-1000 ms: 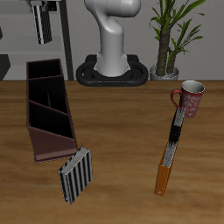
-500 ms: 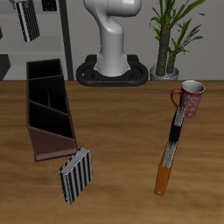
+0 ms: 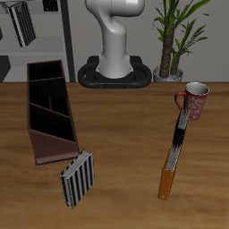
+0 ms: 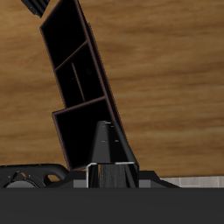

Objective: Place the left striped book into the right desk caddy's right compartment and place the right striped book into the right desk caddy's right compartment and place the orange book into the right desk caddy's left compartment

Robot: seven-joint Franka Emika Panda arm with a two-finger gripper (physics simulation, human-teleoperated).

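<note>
Two striped books (image 3: 77,178) | gripper (image 3: 20,25) aloft | no readable labels

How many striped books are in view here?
2. The held striped book is high in the air; the other striped book lies on the table at the caddy's front end. None seems hidden.

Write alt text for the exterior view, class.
A claw holds a striped book high above a long maroon caddy on a wooden table. A second striped book lies by the caddy's front end; an orange book, a black book and a red mug sit across the table.
</note>
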